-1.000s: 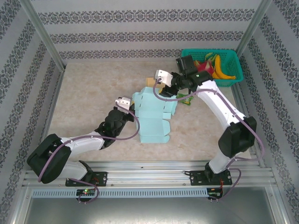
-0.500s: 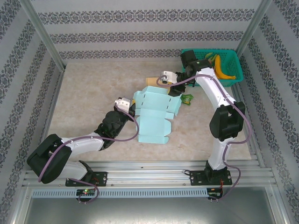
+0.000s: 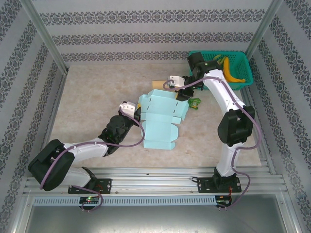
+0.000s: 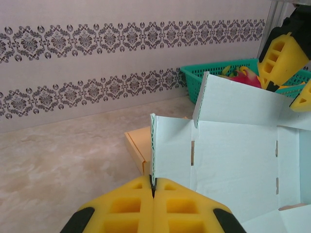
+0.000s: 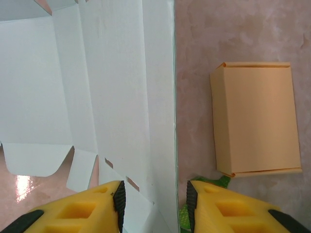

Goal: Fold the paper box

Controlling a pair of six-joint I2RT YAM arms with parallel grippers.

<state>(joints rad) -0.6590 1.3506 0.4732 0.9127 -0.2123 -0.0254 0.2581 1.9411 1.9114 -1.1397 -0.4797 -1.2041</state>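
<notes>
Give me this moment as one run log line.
task: fold paper box | left gripper: shut on its flap | right gripper: open, jaws astride its edge | tan box: not gripped

Green basket point(image 3: 249, 68) in far right corner of counter point(image 3: 92, 97). Yellow bananas point(image 3: 231, 73) and pink fruit point(image 4: 245, 76) inside basket. Small tan box point(image 5: 255, 119) lies flat on counter. Small green packet point(image 3: 195, 103) on counter, near basket. Walls point(image 3: 146, 34) with grey flower stripes.

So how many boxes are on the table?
2: the unfolded pale-blue paper box mid-table, and a closed tan box lying just beyond it. More may be hidden beneath the paper box.
</notes>
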